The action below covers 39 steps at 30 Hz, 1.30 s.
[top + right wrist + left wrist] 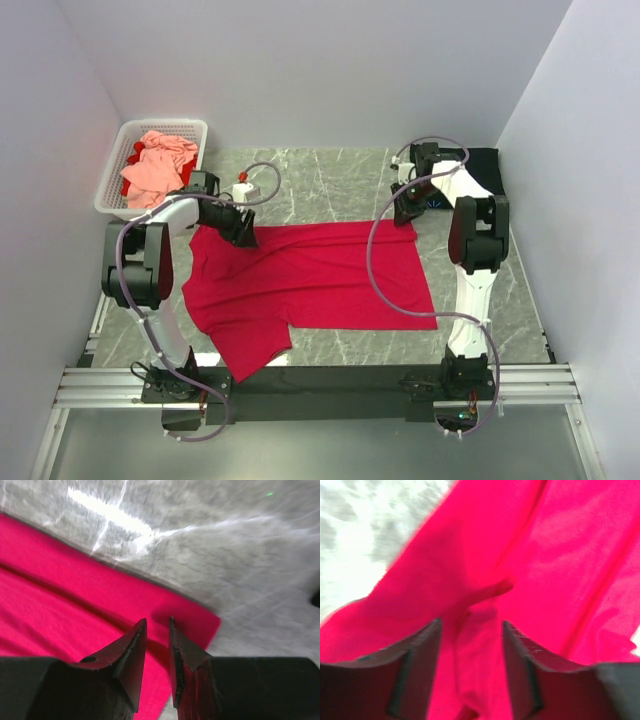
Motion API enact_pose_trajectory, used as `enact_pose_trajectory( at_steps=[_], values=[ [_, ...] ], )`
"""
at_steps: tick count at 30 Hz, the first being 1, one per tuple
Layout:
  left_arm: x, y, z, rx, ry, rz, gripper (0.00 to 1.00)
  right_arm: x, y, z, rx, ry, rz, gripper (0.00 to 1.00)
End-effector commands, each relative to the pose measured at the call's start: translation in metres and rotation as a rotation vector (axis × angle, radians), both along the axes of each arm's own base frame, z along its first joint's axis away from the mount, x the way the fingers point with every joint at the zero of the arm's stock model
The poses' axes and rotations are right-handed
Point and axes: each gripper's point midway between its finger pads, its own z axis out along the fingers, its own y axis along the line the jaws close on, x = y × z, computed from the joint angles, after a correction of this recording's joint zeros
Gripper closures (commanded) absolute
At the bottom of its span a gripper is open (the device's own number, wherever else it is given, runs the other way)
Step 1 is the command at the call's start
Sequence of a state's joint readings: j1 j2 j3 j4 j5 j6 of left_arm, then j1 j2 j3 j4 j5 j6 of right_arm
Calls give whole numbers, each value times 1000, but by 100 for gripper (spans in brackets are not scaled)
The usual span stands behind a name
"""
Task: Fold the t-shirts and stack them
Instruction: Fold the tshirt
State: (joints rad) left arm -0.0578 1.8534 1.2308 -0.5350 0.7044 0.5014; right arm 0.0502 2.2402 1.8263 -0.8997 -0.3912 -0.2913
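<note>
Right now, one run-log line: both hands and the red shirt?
left hand: open, over red shirt | right hand: jaws slightly apart at shirt's far corner | shirt: on table, far side folded in

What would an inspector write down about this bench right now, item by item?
surface: grey marbled table, no spills seen.
job's things: crimson-red shirt partly folded mid-table; salmon-pink shirt crumpled in the white basket at far left; black shirt at far right, behind the right arm.
clutter: small white piece with a red tip beside the left arm; cannot tell what it is.
grippers: left gripper open over the red shirt's far left corner; right gripper at its far right corner, jaws a narrow gap apart, grip unclear.
cables: purple cables loop from each arm; the right one hangs over the shirt.
surroundings: plain pale walls on three sides.
</note>
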Motion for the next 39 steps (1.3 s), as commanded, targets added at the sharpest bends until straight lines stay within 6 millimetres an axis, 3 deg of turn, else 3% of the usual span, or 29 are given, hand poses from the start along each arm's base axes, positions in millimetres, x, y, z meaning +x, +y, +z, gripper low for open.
enact_pose_trajectory(
  at_steps=[1, 6, 10, 17, 23, 26, 27, 29, 34, 37, 38, 39],
  values=[
    [-11, -22, 13, -60, 31, -70, 47, -11, 6, -3, 15, 46, 37, 68],
    [-31, -24, 12, -35, 38, -130, 79, -28, 1, 8, 0, 32, 57, 69],
    [-46, -22, 14, 8, 12, -171, 98, -37, -4, 18, -15, 19, 74, 70],
    [-75, -16, 6, 100, -2, -268, 99, -57, -17, 9, -65, 61, 124, 84],
    [-87, -4, -3, 169, -15, -307, 99, -64, -26, 14, -99, 51, 158, 84],
    [-95, -5, -8, 193, -2, -341, 94, -68, -30, 11, -119, 76, 176, 84],
    [-95, -5, -6, 200, -11, -355, 81, -68, -30, 11, -120, 81, 179, 84],
    [-97, -5, 2, 189, 0, -350, 67, -62, -29, 19, -119, 49, 175, 83],
    [-51, 4, 53, 55, -81, -137, 53, -32, -11, 54, -62, -92, 100, 82],
    [-28, 18, 70, 22, -104, 32, 49, -24, 3, 52, -70, -104, 79, 82],
    [-16, 23, 69, 21, -115, 112, 43, -22, 4, 48, -95, -100, 74, 83],
    [-10, 29, 64, 45, -111, 169, 44, -23, 13, 43, -106, -90, 88, 83]
  ],
)
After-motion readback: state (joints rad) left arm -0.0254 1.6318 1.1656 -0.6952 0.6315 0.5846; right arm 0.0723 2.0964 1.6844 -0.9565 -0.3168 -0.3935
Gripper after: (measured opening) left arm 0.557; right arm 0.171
